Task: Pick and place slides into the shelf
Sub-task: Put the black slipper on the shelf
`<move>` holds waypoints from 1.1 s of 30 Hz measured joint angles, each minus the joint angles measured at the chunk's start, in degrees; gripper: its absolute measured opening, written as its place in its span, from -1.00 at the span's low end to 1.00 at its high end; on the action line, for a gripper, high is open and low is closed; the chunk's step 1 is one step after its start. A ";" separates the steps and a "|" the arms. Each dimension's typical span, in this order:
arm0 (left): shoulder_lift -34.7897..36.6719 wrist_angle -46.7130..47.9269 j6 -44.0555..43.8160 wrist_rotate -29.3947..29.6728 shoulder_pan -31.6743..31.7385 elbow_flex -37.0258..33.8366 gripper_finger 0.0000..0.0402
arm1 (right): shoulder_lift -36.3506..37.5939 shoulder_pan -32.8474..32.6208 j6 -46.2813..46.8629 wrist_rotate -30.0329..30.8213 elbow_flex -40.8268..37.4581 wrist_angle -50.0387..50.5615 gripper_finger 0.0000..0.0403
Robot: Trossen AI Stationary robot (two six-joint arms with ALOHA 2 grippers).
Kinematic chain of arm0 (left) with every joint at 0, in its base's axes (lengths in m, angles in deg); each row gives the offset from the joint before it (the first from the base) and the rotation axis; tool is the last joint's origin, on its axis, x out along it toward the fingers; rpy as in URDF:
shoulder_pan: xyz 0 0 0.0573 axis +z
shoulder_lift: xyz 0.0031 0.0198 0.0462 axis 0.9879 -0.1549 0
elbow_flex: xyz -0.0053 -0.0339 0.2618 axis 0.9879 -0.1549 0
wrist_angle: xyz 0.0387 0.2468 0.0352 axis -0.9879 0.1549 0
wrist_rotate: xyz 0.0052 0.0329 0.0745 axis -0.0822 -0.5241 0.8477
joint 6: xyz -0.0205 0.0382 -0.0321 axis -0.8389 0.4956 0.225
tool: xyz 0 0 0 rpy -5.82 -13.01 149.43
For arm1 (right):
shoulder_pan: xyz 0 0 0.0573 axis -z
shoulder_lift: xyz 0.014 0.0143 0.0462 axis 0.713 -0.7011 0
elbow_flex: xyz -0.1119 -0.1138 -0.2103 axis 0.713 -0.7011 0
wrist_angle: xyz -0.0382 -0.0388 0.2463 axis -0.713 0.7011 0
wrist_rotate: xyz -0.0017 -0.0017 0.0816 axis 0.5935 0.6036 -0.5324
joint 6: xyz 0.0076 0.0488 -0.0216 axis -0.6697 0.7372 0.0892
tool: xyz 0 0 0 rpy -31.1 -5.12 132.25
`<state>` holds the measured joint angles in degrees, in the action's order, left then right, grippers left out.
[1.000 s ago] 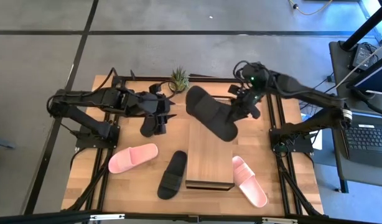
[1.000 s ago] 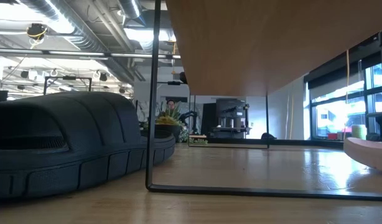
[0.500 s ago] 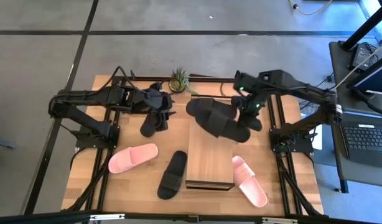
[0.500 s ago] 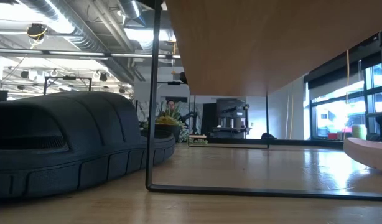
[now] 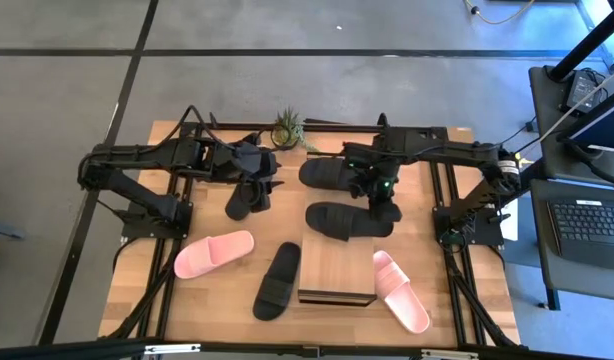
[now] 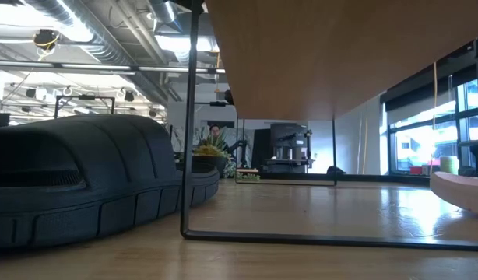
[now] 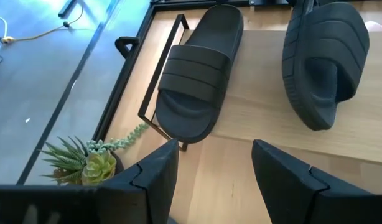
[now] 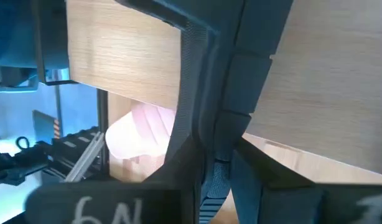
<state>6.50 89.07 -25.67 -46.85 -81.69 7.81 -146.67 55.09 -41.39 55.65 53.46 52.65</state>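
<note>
A black slide (image 5: 347, 220) lies crosswise on the far part of the shelf (image 5: 337, 270), with my right gripper (image 5: 384, 203) shut on its right end. A second black slide (image 5: 325, 172) rests sole-down at the shelf's far end (image 7: 194, 74). My left gripper (image 5: 259, 188) hangs open over the table left of the shelf, nothing between its fingers (image 7: 157, 171). Just below it a third black slide (image 5: 242, 203) lies on the table. My right gripper pinches the black slide between its two fingers at the end that points toward the table's right edge (image 5: 380, 217). The fingers come steeply from above and the far right. The slide lies about level across the shelf top; whether it rests on it I cannot tell.
On the table lie a pink slide (image 5: 214, 252), a black slide (image 5: 277, 280) left of the shelf, and a pink slide (image 5: 400, 290) right of it. A small potted plant (image 5: 285, 128) stands at the far edge. The shelf's thin black leg (image 6: 194, 117) stands beside the near black slide (image 6: 83, 179).
My right gripper has come down and toward the near edge, tipping steeply downward and turning. The black slide it holds, earlier raised and slanted over the shelf's far end, now lies low and crosswise on the shelf, uncovering the second slide behind it.
</note>
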 joint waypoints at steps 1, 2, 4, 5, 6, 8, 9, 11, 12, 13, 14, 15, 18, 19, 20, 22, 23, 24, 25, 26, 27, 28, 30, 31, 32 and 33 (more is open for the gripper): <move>0.00 0.03 -0.35 0.00 0.00 0.00 -0.03 | -0.11 -0.02 -0.61 0.43 0.04 -0.01 -0.71; 0.00 0.05 -0.60 0.00 0.00 0.00 -0.03 | -0.11 -0.02 -1.17 0.64 0.07 -0.14 -0.71; 0.00 0.09 -0.70 0.00 0.00 0.00 -0.03 | -0.09 -0.05 -1.89 0.94 0.07 -1.01 -0.71; 0.00 0.09 -0.71 0.00 0.00 0.00 -0.03 | 0.00 -0.06 -1.88 1.03 0.07 -1.66 -0.71; 0.00 0.11 -0.72 0.00 0.00 0.00 -0.03 | 0.02 -0.06 -1.84 1.16 0.21 -2.03 -0.71; 0.00 0.11 -0.89 0.00 0.00 0.00 -0.03 | 0.00 -0.06 -1.84 1.70 1.06 -1.90 -0.71; 0.00 0.11 -0.92 0.00 0.00 0.00 -0.03 | 0.00 -0.06 -1.82 2.19 1.63 -1.87 -0.71; 0.00 0.11 -0.92 0.00 0.00 0.00 -0.03 | -0.02 -0.03 -1.87 2.85 3.08 -1.69 -0.71; 0.00 0.11 -0.92 0.00 0.00 0.00 -0.03 | -0.04 -0.01 -1.96 2.83 3.92 -1.49 -0.71; 0.00 0.11 -0.92 0.01 0.00 0.00 -0.03 | -0.05 0.03 -2.02 2.80 4.78 -1.32 -0.71; 0.00 0.11 -0.92 0.02 0.00 0.00 -0.03 | -0.04 0.04 -2.04 2.73 5.60 -1.29 -0.71; 0.00 0.11 -0.92 0.00 0.00 0.00 -0.03 | -0.02 0.02 -2.05 2.60 6.28 -1.34 -0.71; 0.00 0.11 -0.92 0.02 0.00 0.00 -0.03 | -0.02 -0.02 -2.20 2.30 7.04 -1.62 -0.71; 0.00 0.11 -0.92 0.02 0.00 0.00 -0.03 | -0.03 -0.02 -2.20 2.30 7.04 -1.92 -0.71; 0.00 0.11 -0.92 0.02 0.00 0.00 -0.03 | -0.13 0.00 -2.22 2.39 7.04 -2.27 -0.71; 0.00 0.11 -0.92 0.02 0.00 0.00 -0.03 | -0.31 0.04 -2.22 3.42 7.04 -2.84 -0.71; 0.00 0.11 -0.92 0.02 0.00 0.00 -0.03 | -0.48 0.04 -2.22 4.40 7.04 -2.96 -0.71; 0.00 0.11 -0.92 0.02 0.00 0.00 -0.03 | -0.78 0.04 -2.24 5.24 7.05 -2.98 -0.71; 0.00 0.09 -0.92 0.02 0.00 0.00 -0.03 | -1.05 0.16 -2.24 5.75 7.06 -2.95 -0.71; 0.00 0.11 -0.92 0.02 0.00 0.00 -0.03 | -1.42 0.40 -2.22 5.83 7.06 -2.78 -0.71; 0.00 0.11 -0.92 0.04 0.00 0.00 -0.03 | -1.75 0.60 -2.19 5.80 7.06 -2.60 -0.71; 0.00 0.11 -0.92 0.04 0.00 0.00 -0.03 | -2.05 0.75 -2.19 5.82 7.06 -2.55 -0.71; 0.00 0.11 -0.92 0.02 0.00 0.00 -0.03 | -2.86 1.04 -2.19 5.82 7.06 -2.54 -0.71; 0.00 0.11 -0.94 0.02 0.00 0.00 -0.03 | -3.31 1.10 -2.19 5.84 7.06 -2.54 -0.71; 0.00 0.11 -0.97 0.02 -0.01 0.00 -0.03 | -3.60 1.13 -2.19 5.77 7.06 -2.56 -0.71; 0.00 0.11 -1.03 0.02 -0.02 0.00 -0.03 | -3.78 1.16 -2.19 5.71 7.06 -2.41 -0.71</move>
<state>6.50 89.18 -26.70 -46.83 -81.71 7.81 -150.45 56.25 -43.58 61.36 60.51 50.24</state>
